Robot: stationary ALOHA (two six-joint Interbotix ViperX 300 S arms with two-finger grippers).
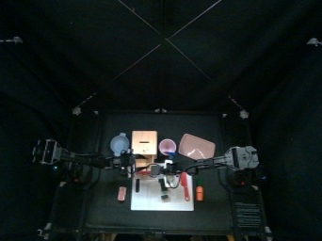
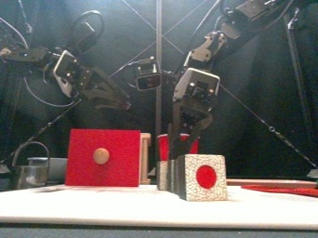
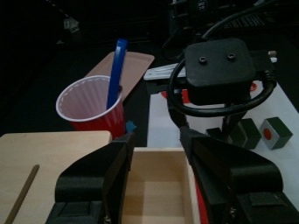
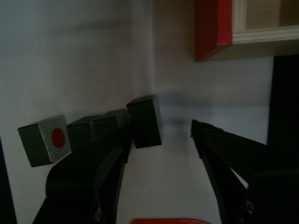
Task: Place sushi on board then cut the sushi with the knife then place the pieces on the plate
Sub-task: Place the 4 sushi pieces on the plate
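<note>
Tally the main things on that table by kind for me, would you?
Cutting board: 1
Wooden box: 1
Bowl: 1
Red cup: 1
Red knife: 1
Pink tray: 1
Sushi roll in pieces: 1
Total: 7, leaving out the small red pieces at the board, too small to identify.
</note>
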